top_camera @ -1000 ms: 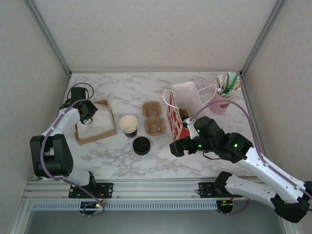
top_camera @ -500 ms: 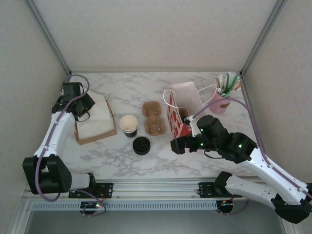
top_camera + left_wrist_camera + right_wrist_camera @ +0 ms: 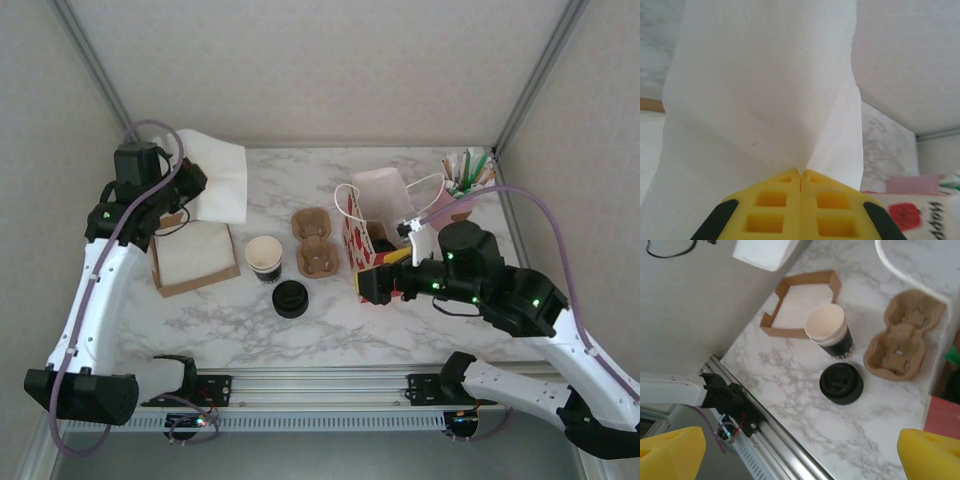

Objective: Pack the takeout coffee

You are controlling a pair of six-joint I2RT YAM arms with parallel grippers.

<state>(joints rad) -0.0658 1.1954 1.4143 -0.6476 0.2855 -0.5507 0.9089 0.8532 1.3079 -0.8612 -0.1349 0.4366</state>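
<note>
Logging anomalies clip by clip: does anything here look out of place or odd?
The paper cup stands lidless, a black lid lying loose on the marble beside it. The left gripper pinches a white napkin held aloft.

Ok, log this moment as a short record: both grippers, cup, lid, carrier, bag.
left gripper: shut on a white napkin, held up near the napkin box
right gripper: open, holding nothing, close to the red bag
cup: upright, no lid, on the table
black lid: loose on the table, on the cup's near side
carrier: empty, between cup and bag
</note>
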